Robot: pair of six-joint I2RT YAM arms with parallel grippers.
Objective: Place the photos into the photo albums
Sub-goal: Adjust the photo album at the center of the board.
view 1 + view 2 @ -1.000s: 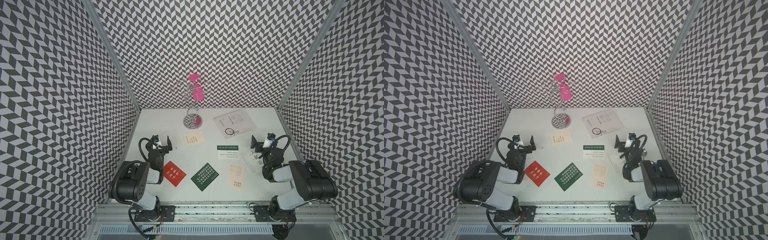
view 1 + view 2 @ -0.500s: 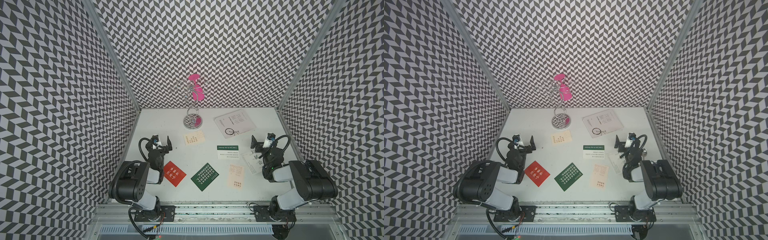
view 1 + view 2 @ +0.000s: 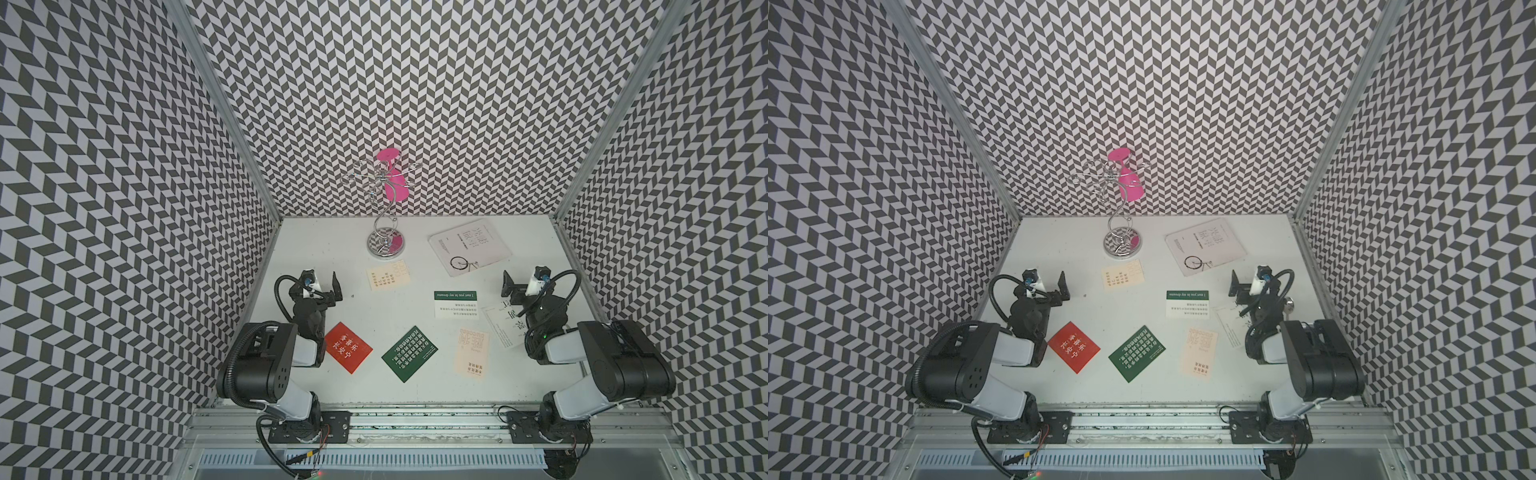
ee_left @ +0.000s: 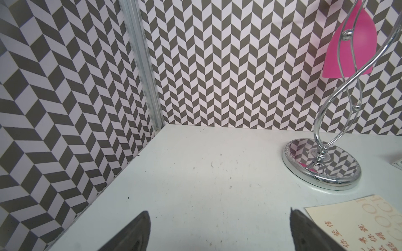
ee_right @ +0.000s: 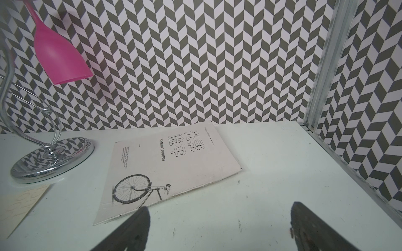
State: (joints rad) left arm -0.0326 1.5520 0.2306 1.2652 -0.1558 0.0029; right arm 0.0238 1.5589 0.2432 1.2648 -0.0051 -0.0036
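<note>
The photo album [image 3: 469, 246] is seen closed and flat on the white table [image 3: 374, 316], at the upper right of the tabletop in both top views, right of the chrome stand [image 3: 384, 245]. No card is placed in it. The red card [image 3: 347, 353], dark green card [image 3: 409, 359] and peach card [image 3: 471, 353] are spread across the lower centre. The green-banded white card [image 3: 456, 304] and cream card [image 3: 388, 275] are laid above them. The white card with black characters [image 3: 505, 328] is partly covered by the right arm. The left gripper [image 3: 321, 289] and right gripper [image 3: 524, 286] are both released, jaws spread wide, with nothing grasped between them.
</note>
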